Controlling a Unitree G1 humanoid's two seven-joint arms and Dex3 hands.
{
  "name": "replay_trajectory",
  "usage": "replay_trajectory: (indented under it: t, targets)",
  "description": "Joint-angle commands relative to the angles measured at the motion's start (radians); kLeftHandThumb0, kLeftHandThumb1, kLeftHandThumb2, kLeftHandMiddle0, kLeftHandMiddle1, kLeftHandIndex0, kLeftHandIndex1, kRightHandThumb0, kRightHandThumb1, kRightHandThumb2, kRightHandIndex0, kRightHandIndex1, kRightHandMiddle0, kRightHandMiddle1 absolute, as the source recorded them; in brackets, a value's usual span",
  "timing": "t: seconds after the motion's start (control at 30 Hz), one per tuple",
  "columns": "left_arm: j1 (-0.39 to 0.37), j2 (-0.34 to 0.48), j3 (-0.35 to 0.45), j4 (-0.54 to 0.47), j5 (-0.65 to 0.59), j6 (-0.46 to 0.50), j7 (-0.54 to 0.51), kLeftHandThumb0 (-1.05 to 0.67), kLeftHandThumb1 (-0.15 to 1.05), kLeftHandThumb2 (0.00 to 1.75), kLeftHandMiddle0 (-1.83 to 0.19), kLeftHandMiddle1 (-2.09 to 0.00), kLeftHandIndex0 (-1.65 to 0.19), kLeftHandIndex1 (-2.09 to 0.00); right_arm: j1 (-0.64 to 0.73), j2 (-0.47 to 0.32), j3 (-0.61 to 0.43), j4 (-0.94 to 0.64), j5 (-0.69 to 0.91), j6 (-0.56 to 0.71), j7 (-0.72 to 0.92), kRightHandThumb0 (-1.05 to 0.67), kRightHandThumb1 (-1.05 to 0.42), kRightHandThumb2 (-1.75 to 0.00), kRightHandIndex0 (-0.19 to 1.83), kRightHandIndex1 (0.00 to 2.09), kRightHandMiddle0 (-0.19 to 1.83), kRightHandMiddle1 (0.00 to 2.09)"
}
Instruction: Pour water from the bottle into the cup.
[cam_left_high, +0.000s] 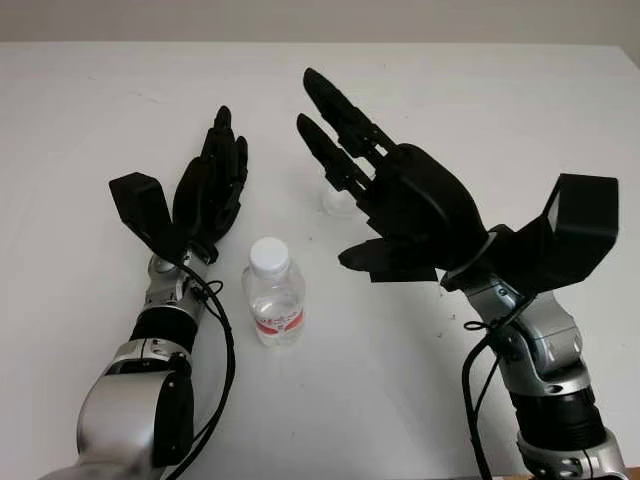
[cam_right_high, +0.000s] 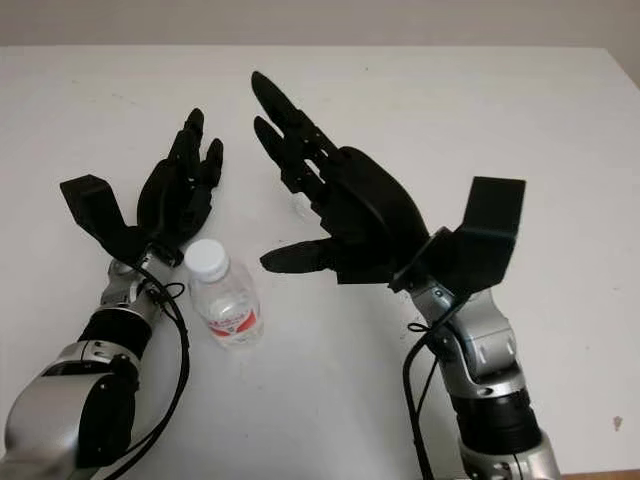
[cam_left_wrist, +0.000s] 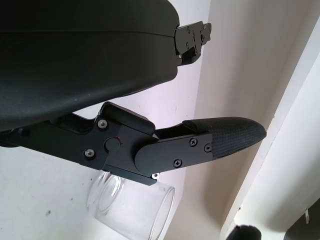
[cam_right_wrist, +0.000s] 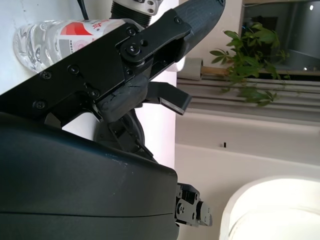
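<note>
A capped water bottle (cam_left_high: 273, 292) stands upright on the white table (cam_left_high: 90, 120), bare surface around it. The left hand (cam_left_high: 212, 185) beside it is open. The right hand (cam_left_high: 385, 185), open, partly hides the clear cup (cam_left_high: 336, 203).

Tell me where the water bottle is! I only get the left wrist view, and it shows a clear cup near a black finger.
Observer: The water bottle stands upright on the white table, between the two arms.
Operator: Is its lid off?
Observer: No, its white cap is on.
Operator: Is a hand holding it?
Observer: No. The left hand is open just beyond the bottle, and the right hand is open over the table, partly hiding the clear cup.
</note>
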Motion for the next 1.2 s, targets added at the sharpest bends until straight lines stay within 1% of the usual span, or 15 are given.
replay_trajectory:
  t: [0.0,0.2,0.23,0.3,0.43,0.7,0.93,1.03,1.17]
  targets:
    - [-0.009,-0.005,-0.002,0.014,0.005,-0.006,0.005,-0.83,1.05,0.62,0.19,0.0,0.19,0.0,-0.013,0.008,0.012,0.016,-0.018,-0.024,0.008,-0.97,-0.77,-0.05,-0.19,0.0,-0.19,0.0]
    - [-0.018,-0.009,0.006,0.023,-0.007,-0.002,-0.005,-0.82,1.05,0.63,0.19,0.0,0.19,0.0,-0.041,0.008,0.041,0.067,-0.044,-0.023,0.058,-0.95,-0.73,-0.04,-0.19,0.0,-0.19,0.0]
    - [-0.019,-0.009,0.005,0.024,-0.006,-0.003,-0.003,-0.82,1.05,0.63,0.19,0.0,0.19,0.0,-0.055,-0.009,0.057,0.074,-0.049,-0.012,0.09,-0.94,-0.73,-0.04,-0.19,0.0,-0.19,0.0]
    - [-0.02,-0.008,0.004,0.026,-0.003,-0.006,-0.001,-0.83,1.05,0.63,0.19,0.0,0.19,0.0,-0.072,-0.028,0.075,0.083,-0.06,0.0,0.133,-0.96,-0.72,-0.04,-0.19,0.0,-0.19,0.0]
    - [-0.021,-0.007,0.003,0.028,-0.001,-0.01,-0.002,-0.83,1.05,0.63,0.19,0.0,0.19,0.0,-0.083,-0.04,0.106,0.111,-0.109,-0.053,0.185,-1.01,-0.7,-0.04,-0.19,0.0,-0.19,0.0]
    - [-0.017,-0.009,0.004,0.023,-0.002,-0.016,0.004,-0.82,1.05,0.65,0.19,0.0,0.19,0.0,-0.06,-0.025,0.151,0.164,-0.161,-0.083,0.22,-1.01,-0.68,-0.05,-0.19,0.0,-0.19,0.0]
    - [-0.015,-0.012,0.006,0.02,-0.006,-0.015,0.003,-0.82,1.05,0.63,0.19,0.0,0.19,0.0,-0.035,-0.016,0.169,0.186,-0.195,-0.112,0.213,-1.03,-0.71,-0.06,-0.19,0.0,-0.19,0.0]
    - [-0.014,-0.014,0.008,0.017,-0.009,-0.013,0.005,-0.81,1.05,0.62,0.19,0.0,0.19,0.0,-0.021,-0.004,0.169,0.193,-0.196,-0.108,0.205,-0.99,-0.7,-0.05,-0.19,0.0,-0.17,0.01]
    - [-0.012,-0.011,0.005,0.014,-0.006,-0.01,0.008,-0.82,1.05,0.62,0.19,0.0,0.19,0.0,-0.004,0.015,0.165,0.171,-0.183,-0.002,0.171,-0.91,-0.66,-0.04,-0.15,0.02,-0.09,0.04]
